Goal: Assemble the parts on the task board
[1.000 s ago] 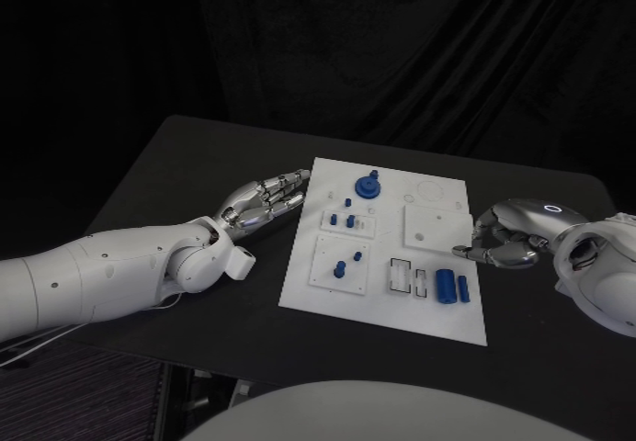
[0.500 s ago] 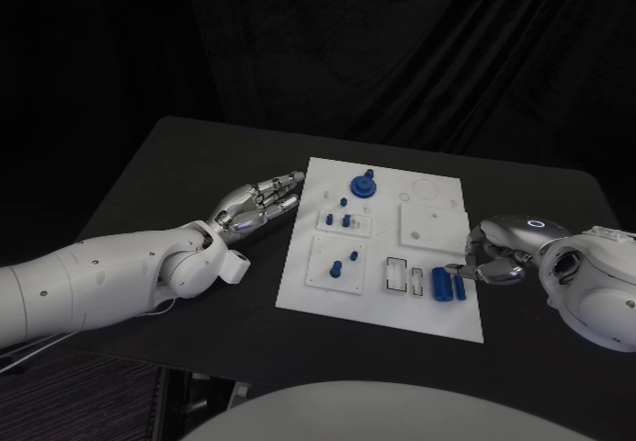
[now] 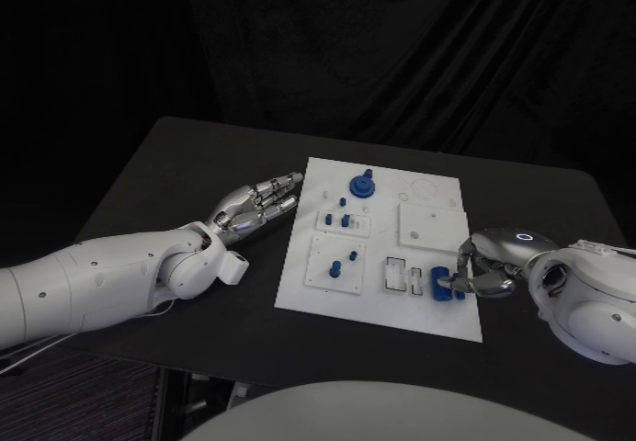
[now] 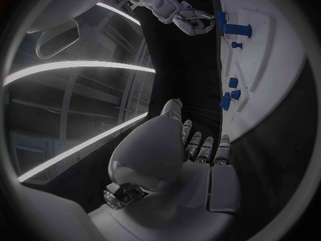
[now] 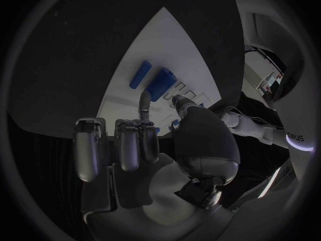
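I see the task board (image 3: pixel 431 220) lying in the middle of the black surface (image 3: pixel 159 175). My left hand (image 3: pixel 260 202) is held above the surface just beside the board's left edge, fingers stretched out flat together and holding nothing. My right hand (image 3: pixel 485 269) sits at the board's near right corner, its fingers curled down beside two blue cylinders (image 3: pixel 450 285) lying side by side; I cannot tell whether it grips either. Further blue parts stand near the far edge (image 3: pixel 365 186) and left of centre (image 3: pixel 339 268).
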Robot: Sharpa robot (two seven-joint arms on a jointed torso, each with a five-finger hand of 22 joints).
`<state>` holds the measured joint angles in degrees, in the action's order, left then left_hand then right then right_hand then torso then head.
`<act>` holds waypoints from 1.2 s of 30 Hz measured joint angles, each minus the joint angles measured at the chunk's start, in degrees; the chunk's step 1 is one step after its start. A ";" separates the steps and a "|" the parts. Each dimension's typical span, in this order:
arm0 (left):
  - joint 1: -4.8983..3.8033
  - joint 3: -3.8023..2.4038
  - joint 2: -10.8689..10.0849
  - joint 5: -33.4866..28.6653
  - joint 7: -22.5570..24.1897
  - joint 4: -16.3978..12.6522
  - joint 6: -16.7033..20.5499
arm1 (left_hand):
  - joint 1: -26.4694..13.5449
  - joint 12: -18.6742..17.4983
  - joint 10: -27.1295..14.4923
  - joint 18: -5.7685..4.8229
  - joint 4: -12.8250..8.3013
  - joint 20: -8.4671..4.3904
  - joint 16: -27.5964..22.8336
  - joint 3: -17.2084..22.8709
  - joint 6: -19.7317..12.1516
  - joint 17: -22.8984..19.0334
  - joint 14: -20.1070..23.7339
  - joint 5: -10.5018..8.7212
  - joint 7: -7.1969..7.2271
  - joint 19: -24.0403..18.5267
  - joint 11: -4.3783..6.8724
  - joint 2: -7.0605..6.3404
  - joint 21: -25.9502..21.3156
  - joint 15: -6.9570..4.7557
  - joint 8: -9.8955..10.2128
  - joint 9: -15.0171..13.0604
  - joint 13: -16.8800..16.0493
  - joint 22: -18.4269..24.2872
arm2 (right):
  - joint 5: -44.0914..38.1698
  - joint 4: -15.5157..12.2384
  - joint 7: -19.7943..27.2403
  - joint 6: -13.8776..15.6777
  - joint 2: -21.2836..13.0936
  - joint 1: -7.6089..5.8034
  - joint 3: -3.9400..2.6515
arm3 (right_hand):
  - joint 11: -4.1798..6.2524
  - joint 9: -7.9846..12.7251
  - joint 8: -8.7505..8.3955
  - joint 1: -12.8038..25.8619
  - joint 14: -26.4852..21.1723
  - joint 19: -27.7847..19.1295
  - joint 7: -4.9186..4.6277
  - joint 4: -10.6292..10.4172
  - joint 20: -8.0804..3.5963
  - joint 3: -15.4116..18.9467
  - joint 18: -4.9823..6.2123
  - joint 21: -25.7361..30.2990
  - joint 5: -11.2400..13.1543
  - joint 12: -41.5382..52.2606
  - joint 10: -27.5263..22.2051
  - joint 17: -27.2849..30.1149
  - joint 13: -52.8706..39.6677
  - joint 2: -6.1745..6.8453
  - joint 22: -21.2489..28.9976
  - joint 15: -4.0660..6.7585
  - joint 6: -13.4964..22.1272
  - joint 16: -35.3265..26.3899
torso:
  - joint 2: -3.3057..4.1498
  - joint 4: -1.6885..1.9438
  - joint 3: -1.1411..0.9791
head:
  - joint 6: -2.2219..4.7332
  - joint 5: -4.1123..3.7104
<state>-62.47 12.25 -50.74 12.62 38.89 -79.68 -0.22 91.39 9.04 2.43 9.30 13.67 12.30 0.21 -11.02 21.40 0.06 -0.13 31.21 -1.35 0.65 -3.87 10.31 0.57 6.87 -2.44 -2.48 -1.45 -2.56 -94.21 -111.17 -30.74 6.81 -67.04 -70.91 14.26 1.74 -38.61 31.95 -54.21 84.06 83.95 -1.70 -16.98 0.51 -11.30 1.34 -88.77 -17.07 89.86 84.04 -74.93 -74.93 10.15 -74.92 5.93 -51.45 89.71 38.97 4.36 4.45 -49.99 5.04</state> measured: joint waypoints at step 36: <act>1.18 -0.01 0.24 0.00 0.00 0.53 -0.99 | -0.24 0.00 -0.21 0.00 -0.15 0.83 0.00 0.47 -0.18 0.04 0.21 0.00 -1.46 0.01 -0.21 0.24 0.00 0.62 0.00 -0.01 0.00 -0.03 | -2.26 7.79 0.56 1.02 6.66 4.05 -0.12 | 0.00 -1.55 -0.34 -0.47 0.00 0.00 -0.64 0.12 0.00 -1.47 0.02 0.25 0.02 0.00 0.00 0.01 0.02 -2.27 0.01 0.00 0.78 -0.04 | -0.05 0.04 -0.03 | 0.00 -0.27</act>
<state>-61.29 12.24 -50.50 12.62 38.90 -79.16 -1.22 91.15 9.04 2.23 9.31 13.51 13.13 0.21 -10.55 21.23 0.10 0.08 31.21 -2.80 0.67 -4.08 10.56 0.57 7.50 -2.44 -2.49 -1.45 -2.58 -96.47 -103.38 -30.18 7.83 -60.38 -66.87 14.14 1.74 -40.16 31.61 -54.68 84.06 83.95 -2.34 -16.86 0.51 -12.77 1.35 -88.51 -17.05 89.85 84.04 -74.92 -74.91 7.88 -74.91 5.93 -50.67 89.66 38.92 4.39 4.42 -49.99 4.77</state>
